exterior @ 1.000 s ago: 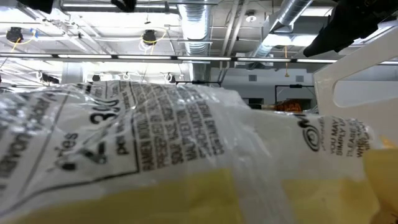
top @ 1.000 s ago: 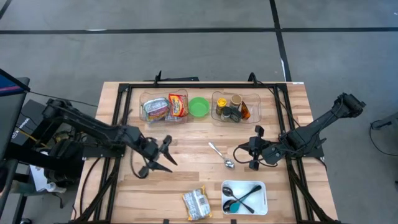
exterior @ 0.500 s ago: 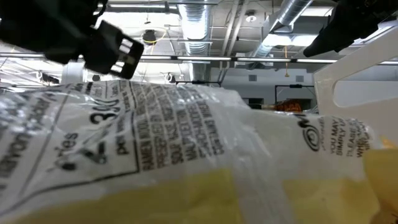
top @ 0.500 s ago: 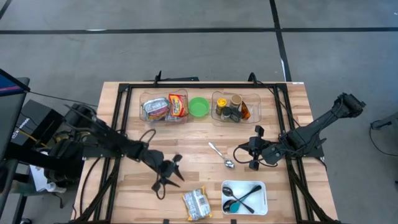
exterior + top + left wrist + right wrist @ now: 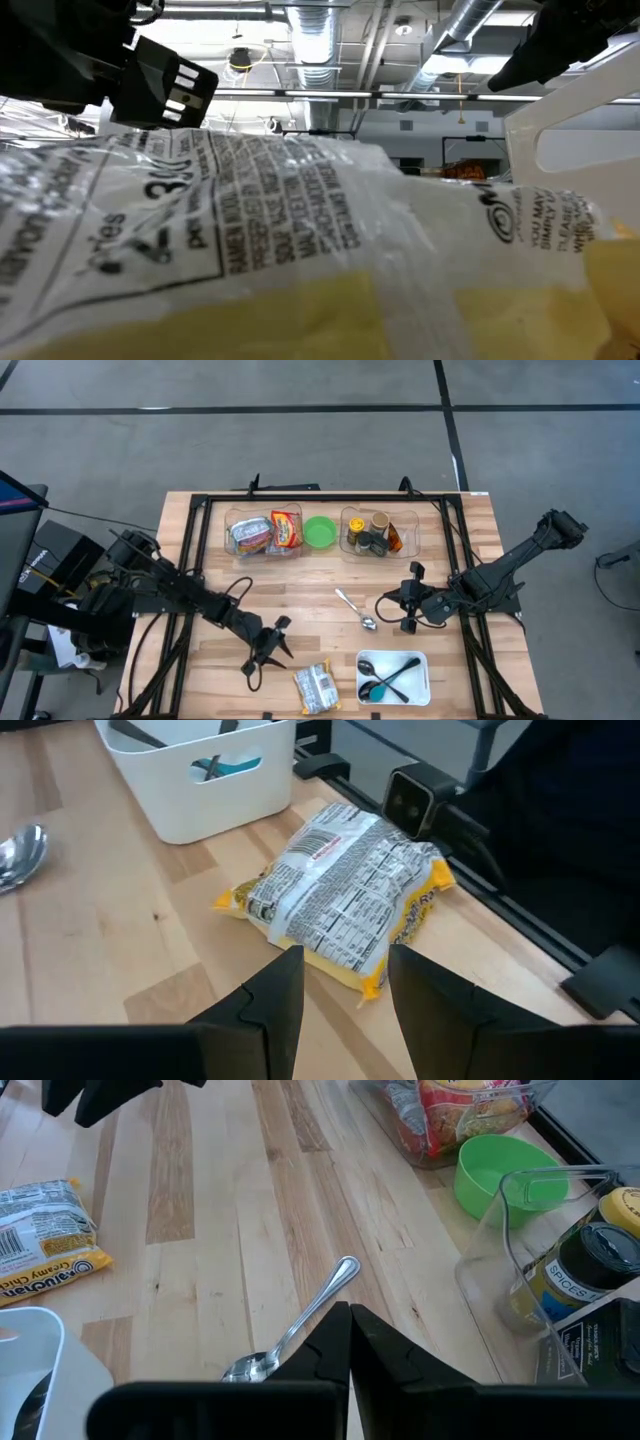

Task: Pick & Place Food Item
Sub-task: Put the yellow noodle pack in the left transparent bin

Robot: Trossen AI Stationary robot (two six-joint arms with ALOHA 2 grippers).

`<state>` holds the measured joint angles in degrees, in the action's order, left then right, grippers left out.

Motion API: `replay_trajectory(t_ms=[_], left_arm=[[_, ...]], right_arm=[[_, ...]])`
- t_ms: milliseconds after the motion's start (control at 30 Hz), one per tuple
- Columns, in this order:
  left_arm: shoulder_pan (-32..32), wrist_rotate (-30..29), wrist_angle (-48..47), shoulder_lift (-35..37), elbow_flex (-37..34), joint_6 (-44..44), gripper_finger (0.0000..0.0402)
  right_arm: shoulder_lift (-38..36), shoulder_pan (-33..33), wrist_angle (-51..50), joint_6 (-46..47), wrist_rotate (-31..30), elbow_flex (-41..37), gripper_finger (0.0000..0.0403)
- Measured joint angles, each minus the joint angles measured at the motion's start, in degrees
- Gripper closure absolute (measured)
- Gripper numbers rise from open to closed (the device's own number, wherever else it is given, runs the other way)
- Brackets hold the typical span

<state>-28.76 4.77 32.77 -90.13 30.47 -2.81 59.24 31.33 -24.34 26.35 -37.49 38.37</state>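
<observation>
A yellow and clear noodle packet (image 5: pixel 316 687) lies flat on the wooden table near its front edge; it also shows in the left wrist view (image 5: pixel 340 890) and fills the low view (image 5: pixel 300 230). My left gripper (image 5: pixel 272 652) hangs low just left of the packet, open. Its fingers (image 5: pixel 345 965) point at the packet's far left corner, and nothing is between them. My right gripper (image 5: pixel 385 608) waits shut above the table's right middle, just right of a metal spoon (image 5: pixel 300 1325).
A white bin (image 5: pixel 393 678) with dark utensils stands right of the packet. At the back are a clear container of food packets (image 5: pixel 262 532), a green bowl (image 5: pixel 320 532) and a clear container of spice jars (image 5: pixel 378 532). A black frame rail (image 5: pixel 520 910) runs behind the packet.
My left gripper has gone down and toward the table's near edge and right, toward the noodle packet, tipping its fingers lower. It has stayed open. The packet has not moved.
</observation>
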Motion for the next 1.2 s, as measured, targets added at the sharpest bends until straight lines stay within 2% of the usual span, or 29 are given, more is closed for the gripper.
replay_trajectory(t_ms=[133, 400, 667, 833, 1200], left_arm=[[-0.6, -1.8, -4.6, 0.0, 3.7, 0.0, 0.0260], [-1.7, -6.0, -22.1, -1.0, 13.4, -1.9, 0.0261], [-3.7, -6.0, -27.6, -7.6, 19.4, -4.9, 0.0270], [-3.6, -6.1, -28.9, -8.3, 20.2, -4.3, 0.0267], [-3.8, -6.0, -28.9, -8.3, 20.2, -0.9, 0.0221]], right_arm=[[0.0, 0.0, 0.0, 0.0, 0.0, 0.0, 0.0402], [0.0, 0.0, 0.0, 0.0, 0.0, 0.0, 0.0402], [0.0, 0.0, 0.0, 0.1, 0.0, 0.0, 0.0402], [0.0, 0.0, 0.0, 0.2, 0.0, 0.0, 0.0402], [0.0, 0.0, 0.0, 0.2, 0.0, 0.0, 0.0402]])
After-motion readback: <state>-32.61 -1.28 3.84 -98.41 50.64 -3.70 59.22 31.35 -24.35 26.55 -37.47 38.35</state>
